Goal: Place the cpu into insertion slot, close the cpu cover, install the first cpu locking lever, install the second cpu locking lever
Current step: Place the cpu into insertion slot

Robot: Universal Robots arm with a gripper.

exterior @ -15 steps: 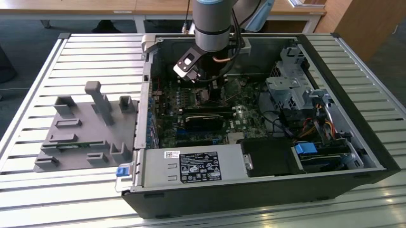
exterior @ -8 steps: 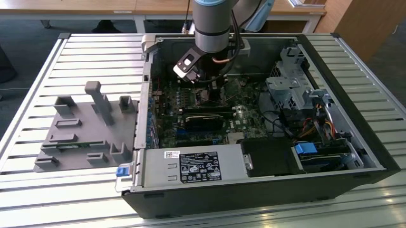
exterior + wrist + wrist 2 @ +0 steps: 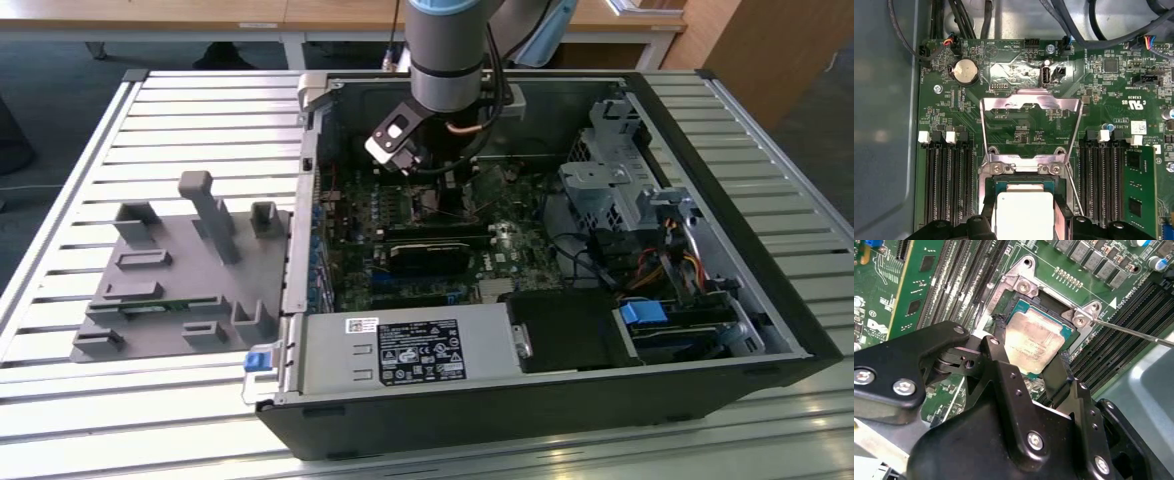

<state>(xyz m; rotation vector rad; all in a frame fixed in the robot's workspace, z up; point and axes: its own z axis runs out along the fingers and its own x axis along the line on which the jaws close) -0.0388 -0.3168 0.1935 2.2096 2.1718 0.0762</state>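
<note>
Inside the open computer case [image 3: 561, 420] on the slatted table [image 3: 80, 430], the arm [image 3: 454, 50] reaches down over the motherboard [image 3: 1024, 135].

Condition found: in the second wrist view the gripper [image 3: 1030, 354] has its black fingers [image 3: 997, 357] set against two opposite edges of the cpu [image 3: 1035, 337], so it reads as clamped on the chip. The cpu lies directly over the insertion slot [image 3: 1020, 182], between the banks of memory slots [image 3: 949, 185]. Whether it is fully seated or held just above the contacts cannot be told. The cpu cover [image 3: 1004, 104] is swung open beyond the slot, clear of the chip. A thin locking lever [image 3: 1134, 334] stands out to one side, unlatched.

Assessment: the step in hand is placement of the cpu. The cover and both levers are not yet dealt with.

Requirements for a sound placement, as judged:
- The chip is kept level, with its edges parallel to the slot walls and its notches matched to the slot keys.
- Travel is straight down with no sideways slide, since the contacts probably bend easily.
- No pressing force is used, as the chip should settle under its own weight.
- The fingers let go only once all four sides lie flat, and part just enough to clear the socket frame [image 3: 1024, 287].

Main risk: a tilted chip riding up on one wall.
</note>
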